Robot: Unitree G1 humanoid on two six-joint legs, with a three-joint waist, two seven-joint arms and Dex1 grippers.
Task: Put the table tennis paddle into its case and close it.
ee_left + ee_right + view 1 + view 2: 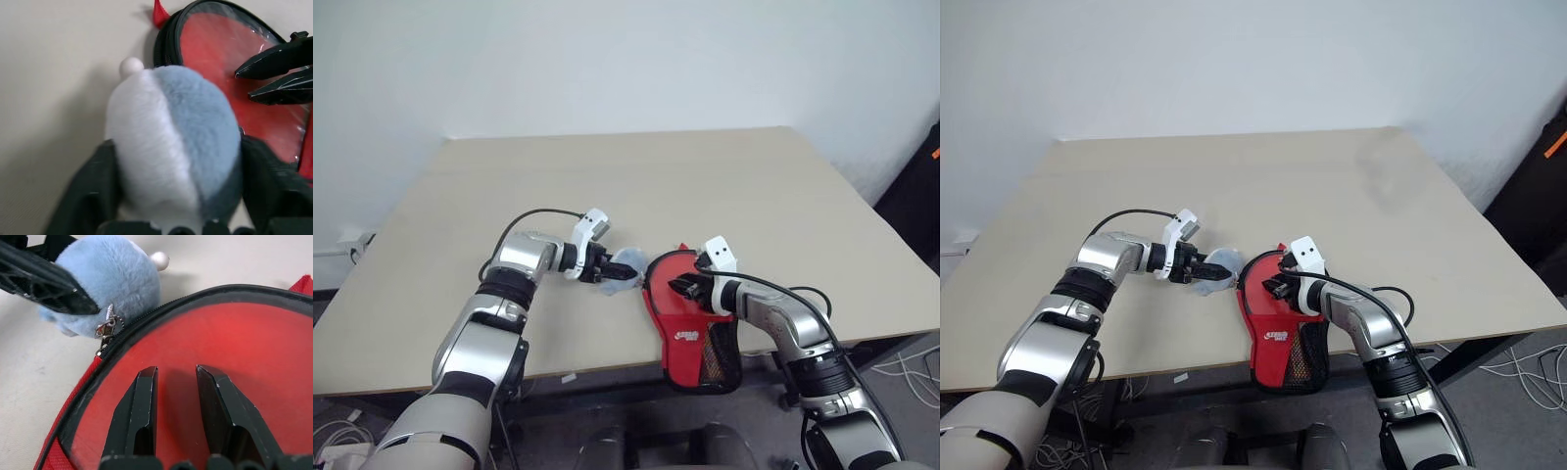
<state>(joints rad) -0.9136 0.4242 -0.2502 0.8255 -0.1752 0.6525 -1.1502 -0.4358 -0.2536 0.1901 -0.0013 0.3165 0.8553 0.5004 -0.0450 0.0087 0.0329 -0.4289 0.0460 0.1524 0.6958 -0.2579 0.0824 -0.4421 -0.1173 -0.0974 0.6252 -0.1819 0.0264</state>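
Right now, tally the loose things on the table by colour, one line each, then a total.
Red: 1, the case with the table tennis paddle showing red through its clear panel.
Blue and white: 1, the plush pompom on the zip pull, between the left hand's fingers.
Total: 2.

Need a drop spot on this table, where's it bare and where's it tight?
Bare: the table behind both grippers to the far edge, and its left and right sides. Tight: near front edge, where left gripper grips a blue-white plush charm by the case, with right gripper over its clear panel.
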